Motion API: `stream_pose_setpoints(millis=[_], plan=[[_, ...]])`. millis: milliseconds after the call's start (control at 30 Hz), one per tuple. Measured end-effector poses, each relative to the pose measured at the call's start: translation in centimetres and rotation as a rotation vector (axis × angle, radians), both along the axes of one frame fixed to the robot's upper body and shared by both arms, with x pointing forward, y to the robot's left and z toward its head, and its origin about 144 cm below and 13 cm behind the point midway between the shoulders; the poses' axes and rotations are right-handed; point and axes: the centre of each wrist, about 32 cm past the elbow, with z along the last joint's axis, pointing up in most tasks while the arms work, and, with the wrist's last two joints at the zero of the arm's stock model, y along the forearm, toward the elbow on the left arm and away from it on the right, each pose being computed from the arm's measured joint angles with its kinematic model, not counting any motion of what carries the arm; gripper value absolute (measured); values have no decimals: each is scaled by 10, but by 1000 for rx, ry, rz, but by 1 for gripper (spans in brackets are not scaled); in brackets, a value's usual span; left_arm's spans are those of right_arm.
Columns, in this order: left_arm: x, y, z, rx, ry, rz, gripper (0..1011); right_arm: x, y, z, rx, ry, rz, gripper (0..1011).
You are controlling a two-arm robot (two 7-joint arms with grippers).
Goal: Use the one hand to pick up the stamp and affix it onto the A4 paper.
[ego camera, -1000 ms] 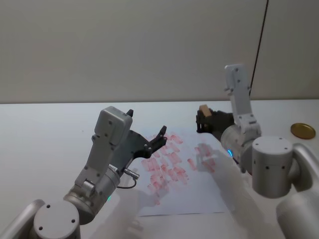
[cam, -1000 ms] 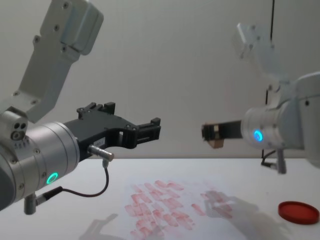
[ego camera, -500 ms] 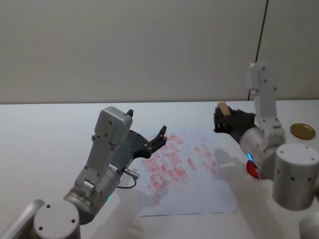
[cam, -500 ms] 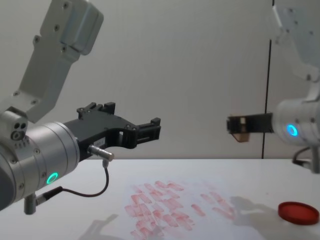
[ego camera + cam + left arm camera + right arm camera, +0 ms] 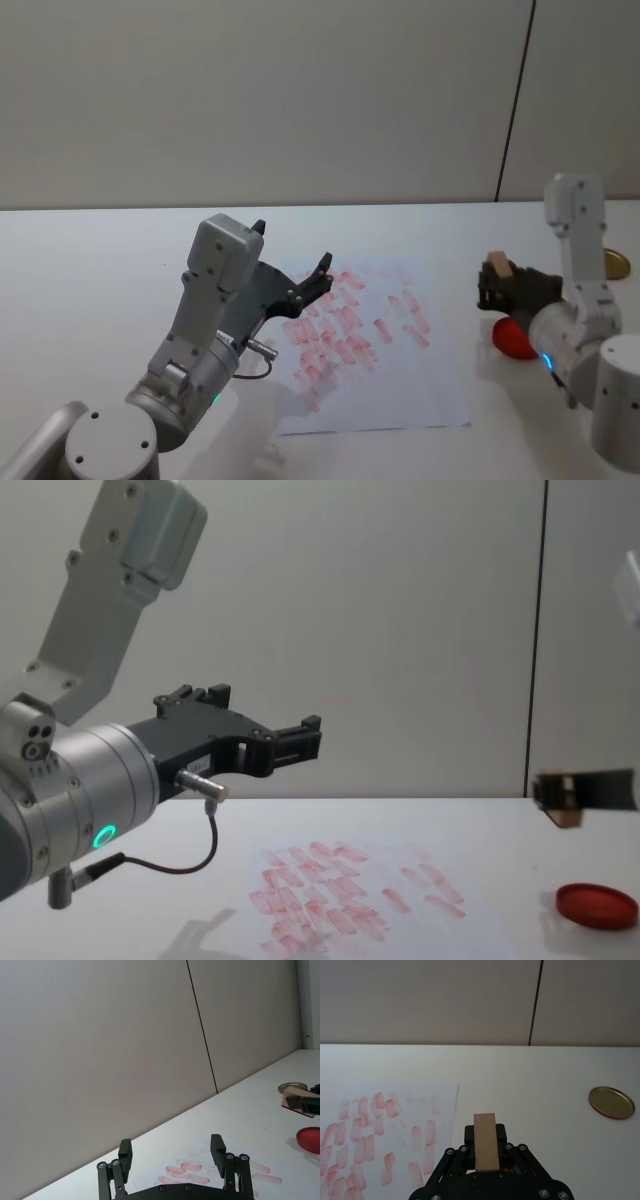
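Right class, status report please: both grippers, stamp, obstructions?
Right gripper shut on small tan wooden stamp, above round red ink pad. Left gripper open, over stamped white paper.

My left arm (image 5: 80, 780): silver-white links, boxy upper housing with small dark screws, thick brushed-metal wrist barrel carrying a green-lit ring. A thin black cable loops from a small metal plug on that barrel. Left gripper (image 5: 300, 738): matte black plate body, two squared black fingers (image 5: 218, 1148) on pivoting links with silver pins. My right arm (image 5: 585, 320): same silver-white finish, slimmer, round joint caps dotted with dark screw heads, blue-lit ring at the wrist. Right gripper (image 5: 486, 1162): black linkage frame, silver rivets along both bars.
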Motion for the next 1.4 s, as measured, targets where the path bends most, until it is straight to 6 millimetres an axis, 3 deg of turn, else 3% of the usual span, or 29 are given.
stream_pose_setpoints(millis=[367,933,1400], plan=[[0,0,0,0,0,0,993,-6,-17,-16,-5,58,-55,225],[0,0,0,0,0,0,993,1,-25,-33,10,104,-54,240],[0,0,0,0,0,0,993,7,-26,-38,13,97,-52,690]])
